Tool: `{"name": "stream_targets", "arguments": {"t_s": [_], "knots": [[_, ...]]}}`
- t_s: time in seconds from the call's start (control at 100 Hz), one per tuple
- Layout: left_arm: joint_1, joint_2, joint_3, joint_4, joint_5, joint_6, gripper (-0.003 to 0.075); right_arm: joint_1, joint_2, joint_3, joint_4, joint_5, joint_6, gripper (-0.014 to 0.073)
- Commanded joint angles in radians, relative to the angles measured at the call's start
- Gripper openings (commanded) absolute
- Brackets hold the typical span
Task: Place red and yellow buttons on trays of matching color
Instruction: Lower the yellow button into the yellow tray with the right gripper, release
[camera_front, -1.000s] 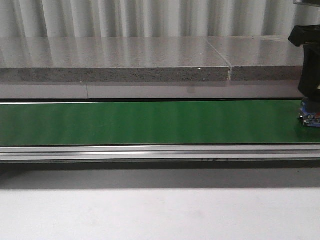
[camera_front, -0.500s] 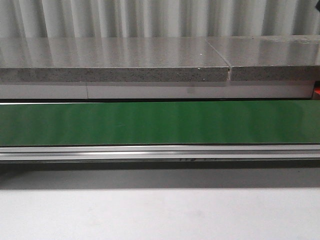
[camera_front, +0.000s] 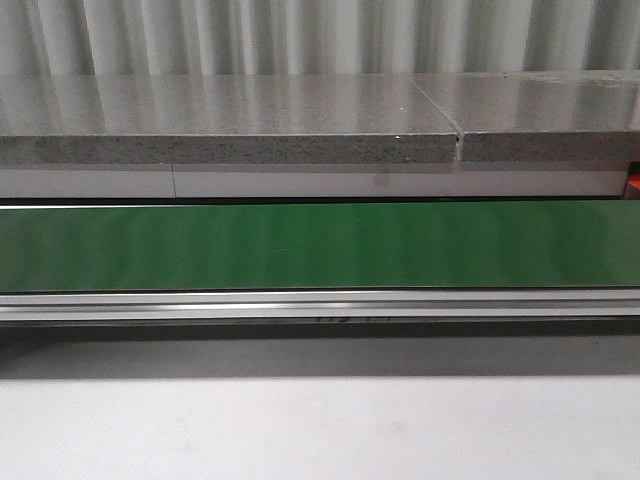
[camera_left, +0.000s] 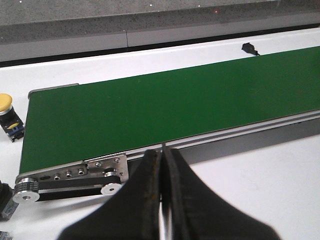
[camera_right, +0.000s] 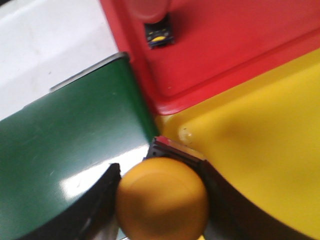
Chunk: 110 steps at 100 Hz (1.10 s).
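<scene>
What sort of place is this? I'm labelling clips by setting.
Probably a lab mock-up of a sorting line: a green conveyor belt on a white table, with a red tray and yellow tray at its end.

Left gripper (camera_left: 163, 200) — fingers pressed together, nothing between them. Right gripper (camera_right: 162, 200) — fingers clamped on either side of a yellow button (camera_right: 162, 204).

Your left gripper (camera_left: 163, 200) has two broad, curved black fingers with brownish scuffs along their inner edges. Your right gripper's (camera_right: 162, 200) fingers (camera_right: 97, 200) are glossy black too.
</scene>
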Motion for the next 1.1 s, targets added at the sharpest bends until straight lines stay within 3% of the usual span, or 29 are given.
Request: {"name": "stream_targets", "arguments": {"t_s": [0.0,0.82,0.89,1.09], "knots": [[-0.012,0.010,-0.025,-0.020,-0.067,0.001,-0.0020,-0.040,-0.023,-0.022,0.003,-0.062,0.015,0.0244],[-0.012,0.010,-0.025,-0.020,-0.067,0.001,-0.0020,-0.080,0.276,-0.021,0.004,-0.172,0.024,0.0251],[-0.012,0.010,-0.025,-0.020,-0.067,0.001,-0.0020,-0.080,0.277,-0.021,0.004,-0.172,0.024,0.0286],[-0.012,0.010,-0.025,-0.020,-0.067,0.001,-0.0020,-0.080,0.277,-0.021,0.013,-0.153,0.024,0.0517]]}}
